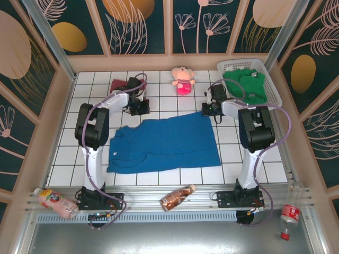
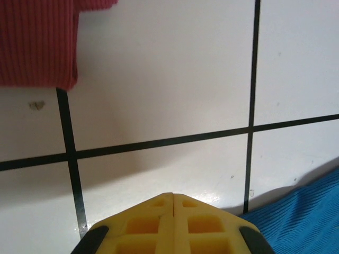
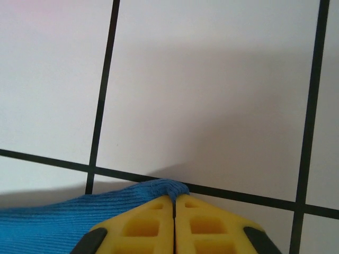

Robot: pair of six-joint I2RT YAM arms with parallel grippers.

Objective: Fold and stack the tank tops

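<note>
The bright blue tank top (image 1: 164, 143) lies spread flat in the middle of the tiled table. My right gripper (image 1: 206, 110) is at its far right corner, shut on that corner; in the right wrist view the blue cloth (image 3: 63, 222) bunches up at the closed yellow tips (image 3: 174, 197). My left gripper (image 1: 142, 108) sits just beyond the far left corner, shut with nothing between its fingers (image 2: 173, 196); the blue cloth (image 2: 302, 211) lies apart at lower right. The maroon tank top (image 1: 117, 84) (image 2: 37, 42) lies folded at the back left. The green tank top (image 1: 246, 84) sits in a basket.
The white basket (image 1: 275, 84) stands at the back right. A pink plush doll (image 1: 183, 79) lies at the back centre. Three bottles rest along the front rail: a brown one (image 1: 177, 197), a pink one (image 1: 55, 202) and a red one (image 1: 288, 214). Wooden walls enclose the table.
</note>
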